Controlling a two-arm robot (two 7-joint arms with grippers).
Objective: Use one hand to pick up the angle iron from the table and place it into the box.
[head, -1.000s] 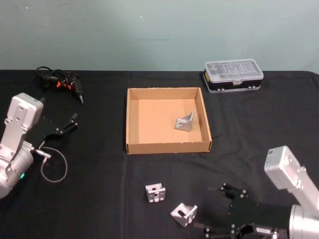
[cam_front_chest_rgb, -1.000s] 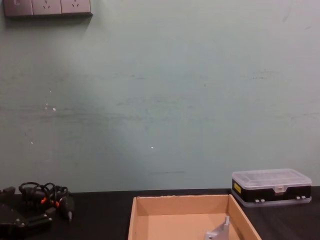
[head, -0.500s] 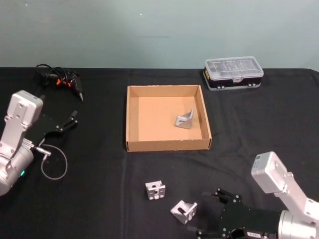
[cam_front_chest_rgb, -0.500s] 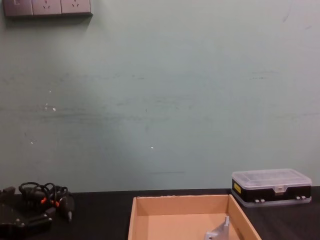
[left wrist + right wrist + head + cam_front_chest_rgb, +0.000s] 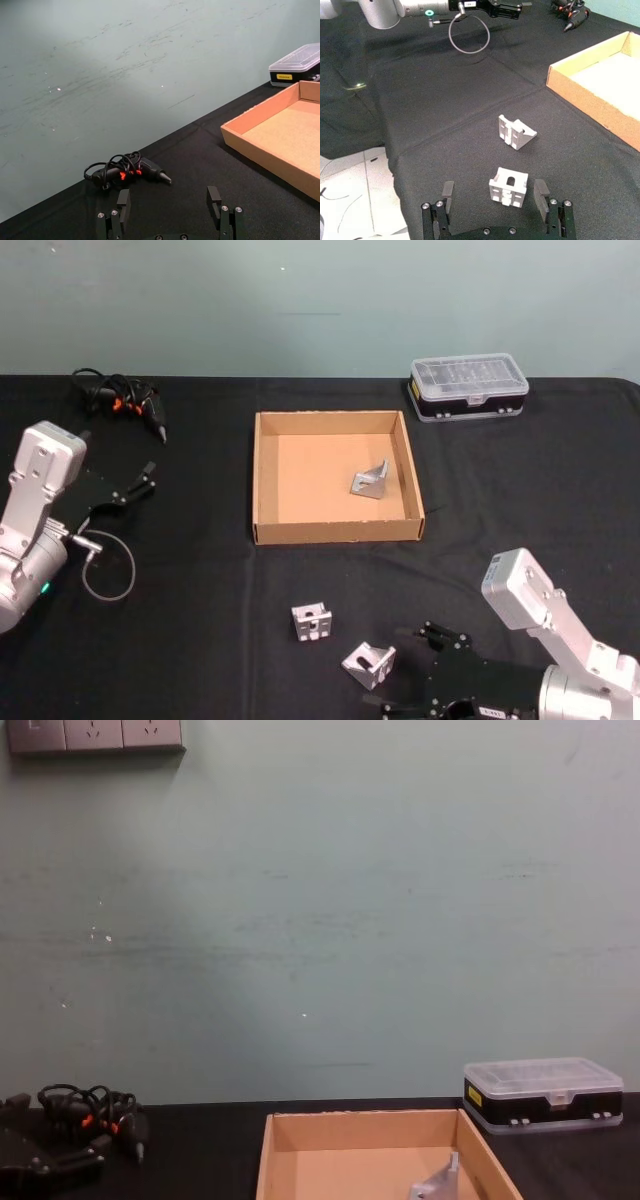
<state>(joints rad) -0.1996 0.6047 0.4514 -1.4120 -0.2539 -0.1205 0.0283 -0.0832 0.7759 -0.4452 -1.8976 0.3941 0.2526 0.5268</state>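
Two silver angle irons lie loose on the black table (image 5: 190,630) in front of the box: one (image 5: 312,623) on the left, one (image 5: 368,665) closer to me. My right gripper (image 5: 405,670) stands open low over the table, its fingers pointing at the closer angle iron (image 5: 509,187), which sits just off the fingertips, in line with the gap of the right gripper (image 5: 494,187). The other loose iron (image 5: 516,132) lies farther off. The tan cardboard box (image 5: 262,480) holds a third angle iron (image 5: 370,481). My left gripper (image 5: 140,485) is open and idle at the far left.
A black case with a clear lid (image 5: 468,388) stands behind the box at the right. A black corded tool with orange marks (image 5: 120,400) lies at the back left. A looped cable (image 5: 108,575) hangs from the left arm.
My right arm has moved left and lower, bringing its open fingers up to the closer angle iron. The left arm and the irons have not moved.
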